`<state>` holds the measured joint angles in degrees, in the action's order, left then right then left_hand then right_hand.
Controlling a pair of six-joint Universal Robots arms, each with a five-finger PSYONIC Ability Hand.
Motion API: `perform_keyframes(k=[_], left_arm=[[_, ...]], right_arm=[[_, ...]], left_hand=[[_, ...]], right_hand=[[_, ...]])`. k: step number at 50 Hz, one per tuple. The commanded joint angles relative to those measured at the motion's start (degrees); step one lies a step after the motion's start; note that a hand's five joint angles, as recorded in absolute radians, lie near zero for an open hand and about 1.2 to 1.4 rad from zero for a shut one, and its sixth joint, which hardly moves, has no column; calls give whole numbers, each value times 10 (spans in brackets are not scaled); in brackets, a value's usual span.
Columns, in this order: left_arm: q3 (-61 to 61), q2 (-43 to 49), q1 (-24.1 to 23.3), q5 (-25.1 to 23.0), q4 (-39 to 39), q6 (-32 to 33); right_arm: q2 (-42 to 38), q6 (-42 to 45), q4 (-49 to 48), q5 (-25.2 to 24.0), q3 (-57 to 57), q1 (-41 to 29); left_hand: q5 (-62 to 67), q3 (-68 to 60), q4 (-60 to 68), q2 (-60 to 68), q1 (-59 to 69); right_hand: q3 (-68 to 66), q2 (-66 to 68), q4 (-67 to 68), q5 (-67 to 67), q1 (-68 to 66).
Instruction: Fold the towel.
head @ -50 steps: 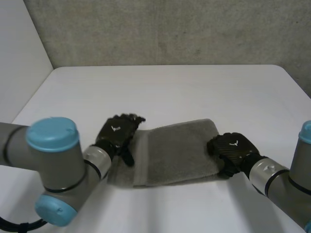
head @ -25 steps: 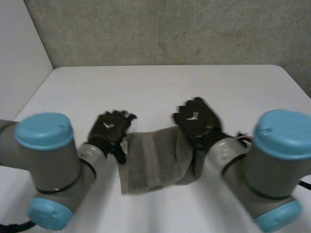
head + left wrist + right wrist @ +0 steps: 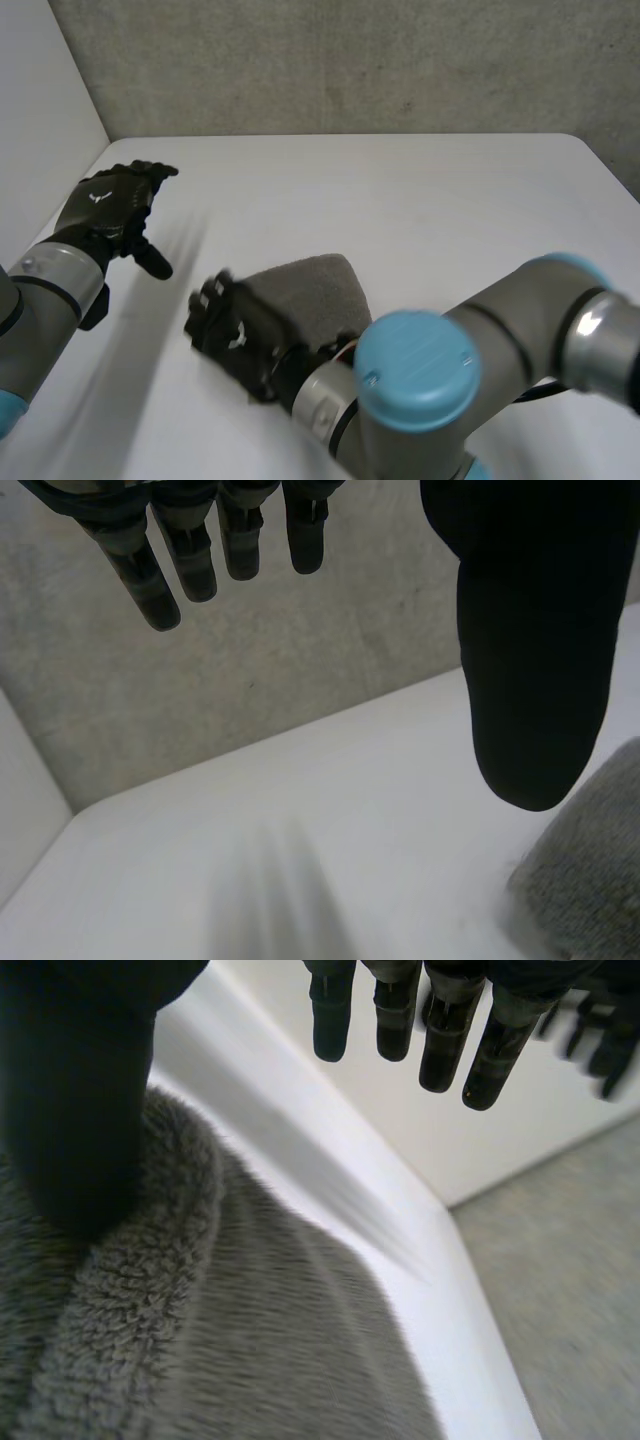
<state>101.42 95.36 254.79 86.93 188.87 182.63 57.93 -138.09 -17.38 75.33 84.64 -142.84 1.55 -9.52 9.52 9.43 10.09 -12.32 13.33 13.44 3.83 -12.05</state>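
the towel [image 3: 318, 285] is seen near the middle of the table [image 3: 450, 200], gathered into a compact grey bundle with one half laid over the other. the right hand [image 3: 235, 335] is reached across to the towel's left side, at the edge where the carried half is judged to have been put down. its fingers [image 3: 440, 1030] are held straight and apart from the cloth, the thumb [image 3: 80, 1110] is placed over the rolled fold, and nothing is gripped, which suits a release after the fold. the left hand [image 3: 112, 205] is held raised near the table's left edge, well apart from the towel, probably so that room is given to the crossing arm; its fingers [image 3: 150, 580] are stretched out and nothing is held. compared with one second ago, when the towel was spread wide between the two hands, the cloth is now made narrower, the right hand has been moved from the right edge to the left one, and the left hand has been taken away from the left edge
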Motion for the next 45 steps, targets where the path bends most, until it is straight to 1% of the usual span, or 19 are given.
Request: perform_keyframes(k=[1,2,3,4,6,7,9,11,15,17,20,22,25,29,32,34,40,43,45], left_arm=[[-60,30,-56,-7,-10,-44],[-75,42,-74,-6,-20,-53],[-92,53,-89,-5,-36,-63],[-92,53,-89,-5,-36,-63],[-120,82,-111,-1,-74,-88],[-120,83,-111,-1,-75,-88],[-134,100,-121,-1,-95,-106],[-161,140,-148,-1,-132,-147],[-171,176,-168,4,-157,-172],[-171,199,-174,25,-161,-177],[-169,212,-174,44,-160,-176],[-164,231,-175,85,-159,-174],[-156,245,-175,111,-158,-174],[-143,259,-175,113,-141,-174],[-136,269,-175,114,-123,-173],[-134,269,-175,114,-117,-173],[-141,260,-176,113,-114,-172],[-153,241,-176,112,-117,-159],[-161,221,-175,111,-118,-145]], right_arm=[[98,-226,39,18,18,91],[98,-227,39,17,18,91],[106,-265,63,14,17,106],[106,-265,63,14,17,106],[109,-327,108,3,12,145],[109,-328,109,3,12,145],[109,-371,147,-17,6,178],[107,-386,162,-28,-2,191],[88,-404,190,-50,-15,213],[53,-408,207,-62,-32,221],[25,-407,214,-64,-48,222],[11,-402,214,-65,-53,222],[-17,-400,214,-62,-64,219],[-46,-383,211,-58,-80,214],[-71,-340,213,-41,-96,213],[-81,-295,215,-11,-103,208],[-71,-264,216,20,-105,206],[-33,-265,216,25,-105,207],[20,-272,215,26,-105,214]], left_hand=[[-16,-5,5,6,-1],[-16,-5,5,6,-1],[-16,-5,5,6,-1],[-16,-5,5,6,-1],[-16,-5,5,6,-1],[-16,-5,5,6,-1],[-16,-5,5,6,-1],[-16,-5,5,6,-1],[-16,-5,5,6,-1],[-16,-5,5,6,-1],[-16,-5,5,6,-1],[-16,-5,5,6,-1],[-16,-5,5,6,-1],[-16,-5,5,6,-1],[-16,-5,5,6,-1],[-16,-5,5,6,-1],[-16,-5,5,6,-1],[-16,-5,5,6,-1],[-16,-5,5,6,-1]], right_hand=[[23,-33,-34,-38,20],[23,-33,-34,-38,20],[23,-33,-34,-38,20],[23,-33,-34,-38,20],[23,-33,-34,-38,20],[23,-33,-34,-38,20],[23,-33,-34,-38,20],[23,-33,-34,-38,20],[23,-33,-34,-38,20],[23,-33,-34,-38,20],[23,-33,-34,-38,20],[23,-33,-34,-38,20],[23,-33,-34,-38,20],[23,-33,-34,-38,20],[23,-33,-34,-38,20],[23,-33,-34,-38,20],[23,-33,-34,-38,20],[23,-33,-34,-38,20],[23,-33,-34,-38,20]])
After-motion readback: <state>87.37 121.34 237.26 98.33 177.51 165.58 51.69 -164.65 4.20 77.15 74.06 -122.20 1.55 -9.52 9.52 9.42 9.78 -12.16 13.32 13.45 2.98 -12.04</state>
